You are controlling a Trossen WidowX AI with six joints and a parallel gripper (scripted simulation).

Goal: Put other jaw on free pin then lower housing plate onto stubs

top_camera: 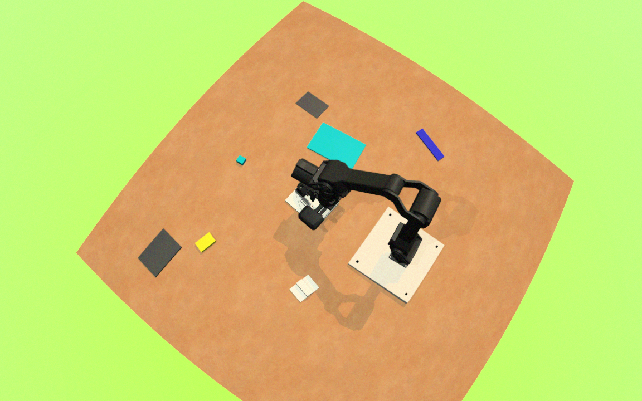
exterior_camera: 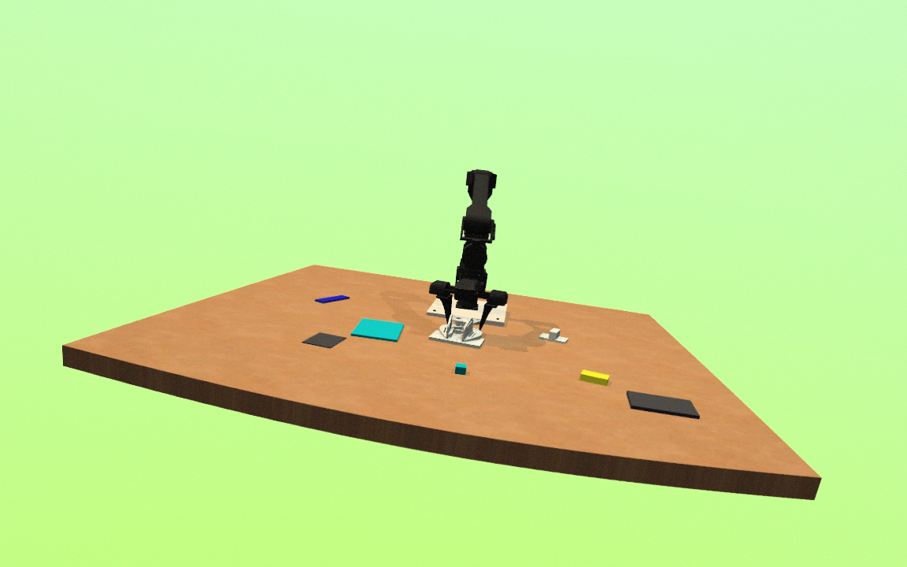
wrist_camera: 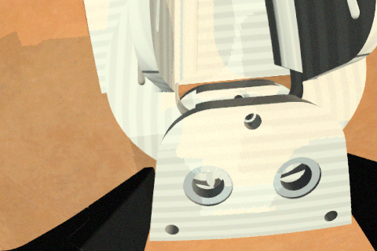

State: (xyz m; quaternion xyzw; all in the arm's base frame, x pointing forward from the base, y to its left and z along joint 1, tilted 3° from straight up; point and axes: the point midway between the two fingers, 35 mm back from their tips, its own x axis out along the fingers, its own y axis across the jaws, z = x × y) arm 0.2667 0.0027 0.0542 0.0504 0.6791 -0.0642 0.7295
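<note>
My gripper [exterior_camera: 465, 325] [wrist_camera: 251, 190] is shut on the white housing plate [wrist_camera: 251, 145], one black finger at each side edge. The plate has two grey-rimmed holes, with pale parts showing beneath each. It is over the near end of the white base [wrist_camera: 96, 12] [exterior_camera: 455, 342] [top_camera: 292, 200]. A pale left jaw [wrist_camera: 164, 43] and a shadowed right jaw [wrist_camera: 326, 20] stand side by side beyond the plate in the wrist view. The plate hides the gear teeth and most of the pins and stubs. I cannot tell whether it touches the stubs.
A small white stand [top_camera: 308, 284] [exterior_camera: 553, 336] is beside the assembly. A cyan slab [top_camera: 335, 143] [exterior_camera: 377, 329], a blue bar [top_camera: 429, 144], a cyan cube [top_camera: 241, 160], a yellow block [top_camera: 205, 241] and two dark plates [top_camera: 159, 253] [top_camera: 312, 104] lie around.
</note>
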